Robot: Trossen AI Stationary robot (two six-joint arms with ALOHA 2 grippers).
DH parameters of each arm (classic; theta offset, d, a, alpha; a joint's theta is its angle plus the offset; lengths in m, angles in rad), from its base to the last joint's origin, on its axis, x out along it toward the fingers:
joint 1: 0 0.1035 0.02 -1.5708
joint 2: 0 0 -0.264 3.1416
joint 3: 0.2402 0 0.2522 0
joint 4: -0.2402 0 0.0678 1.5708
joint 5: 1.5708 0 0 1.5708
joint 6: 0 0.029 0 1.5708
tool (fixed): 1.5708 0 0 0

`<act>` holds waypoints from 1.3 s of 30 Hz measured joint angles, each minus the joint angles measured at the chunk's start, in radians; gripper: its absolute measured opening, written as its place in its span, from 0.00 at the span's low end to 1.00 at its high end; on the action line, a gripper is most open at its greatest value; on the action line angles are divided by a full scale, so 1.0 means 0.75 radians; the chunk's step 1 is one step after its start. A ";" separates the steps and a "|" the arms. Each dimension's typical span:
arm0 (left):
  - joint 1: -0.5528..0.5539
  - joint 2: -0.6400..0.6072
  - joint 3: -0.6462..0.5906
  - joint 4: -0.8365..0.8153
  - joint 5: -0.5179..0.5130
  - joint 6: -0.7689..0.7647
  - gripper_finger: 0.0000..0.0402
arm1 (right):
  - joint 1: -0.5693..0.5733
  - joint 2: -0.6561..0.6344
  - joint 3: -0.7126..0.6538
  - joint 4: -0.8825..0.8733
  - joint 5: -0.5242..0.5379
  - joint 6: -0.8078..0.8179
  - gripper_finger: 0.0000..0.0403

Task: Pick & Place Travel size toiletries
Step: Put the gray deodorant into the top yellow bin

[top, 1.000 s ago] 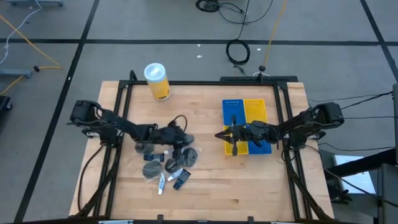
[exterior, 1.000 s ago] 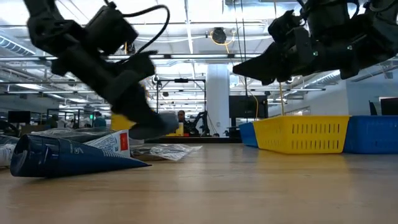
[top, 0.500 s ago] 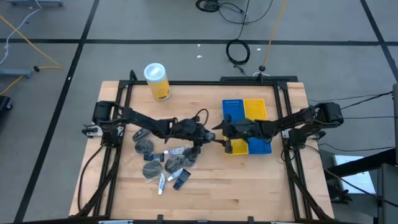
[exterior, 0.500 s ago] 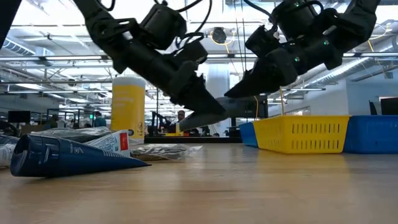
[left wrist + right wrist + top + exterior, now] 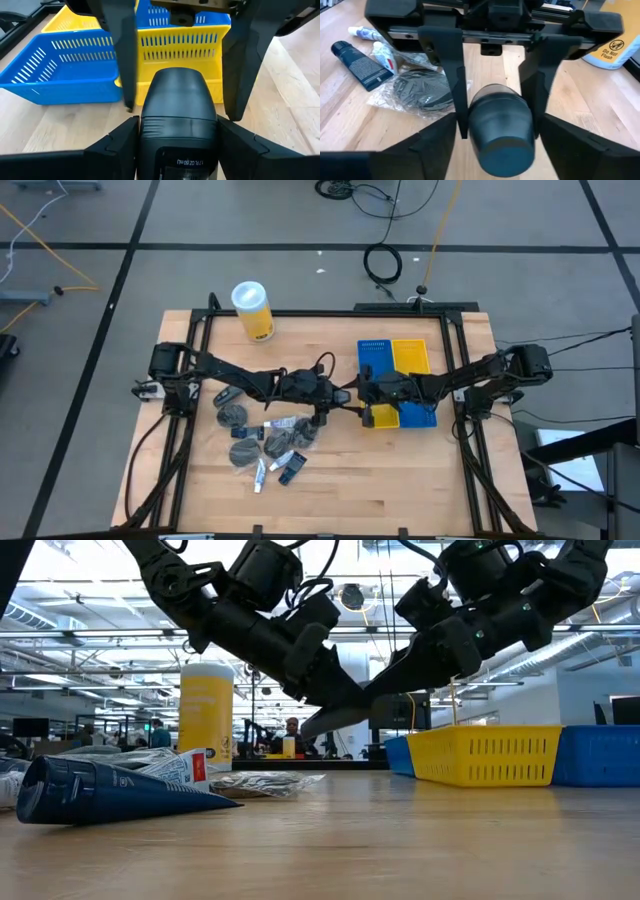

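1. My left gripper [image 5: 338, 395] pinches a small dark grey cylindrical bottle [image 5: 501, 131] midair beside the blue-and-yellow plastic tray [image 5: 420, 357].
2. My right gripper [image 5: 352, 393] stands spread around it.
3. It looks light, rigid and slick; I'd grip mid-body.

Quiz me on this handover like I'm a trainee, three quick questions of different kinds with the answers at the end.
1. True or false: the left pincer is shut on the dark bottle.
2. The right pincer is: A) shut on the bottle, B) open around the bottle, C) down inside the tray.
3. Fill in: the yellow canister near the table's back edge stands ___ (upright or tipped over).

Key: 1 true; 2 B; 3 upright.
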 joint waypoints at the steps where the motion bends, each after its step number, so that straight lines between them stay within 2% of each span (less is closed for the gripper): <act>1: 0.000 0.000 0.000 0.001 0.000 0.000 0.55 | 0.000 0.000 0.000 0.000 -0.002 0.002 0.62; 9: -0.001 0.000 -0.001 0.005 0.003 -0.002 0.62 | -0.006 -0.001 0.001 -0.047 -0.003 -0.002 0.41; 14: -0.008 0.000 -0.002 0.008 0.047 -0.008 0.64 | -0.008 -0.002 0.001 -0.076 -0.007 -0.003 0.40; 18: -0.011 -0.058 0.001 -0.075 0.083 0.022 0.71 | -0.009 0.001 -0.002 -0.110 -0.002 -0.006 0.40; 20: -0.011 -0.124 0.000 -0.225 0.038 0.035 0.75 | -0.009 0.001 -0.002 -0.116 0.001 -0.006 0.40; 24: -0.022 -0.279 -0.005 -0.478 -0.174 -0.005 0.79 | -0.009 0.001 -0.002 -0.123 0.000 -0.024 0.38; 27: -0.055 -0.352 -0.083 -0.514 -0.340 -0.053 0.80 | -0.006 -0.016 -0.002 -0.104 0.028 -0.033 0.38; 30: -0.085 -0.365 -0.242 -0.327 -0.470 -0.139 0.80 | 0.005 -0.075 0.000 -0.105 0.137 -0.040 0.39; 34: -0.108 -0.308 -0.486 0.153 -0.568 -0.319 0.80 | 0.025 -0.229 -0.002 -0.270 0.373 -0.033 0.38; 37: -0.115 -0.225 -0.617 0.479 -0.574 -0.410 0.80 | 0.039 -0.396 0.024 -0.526 0.614 0.045 0.38; 39: -0.113 -0.171 -0.651 0.629 -0.588 -0.423 0.80 | 0.047 -0.515 0.066 -0.801 0.768 0.151 0.38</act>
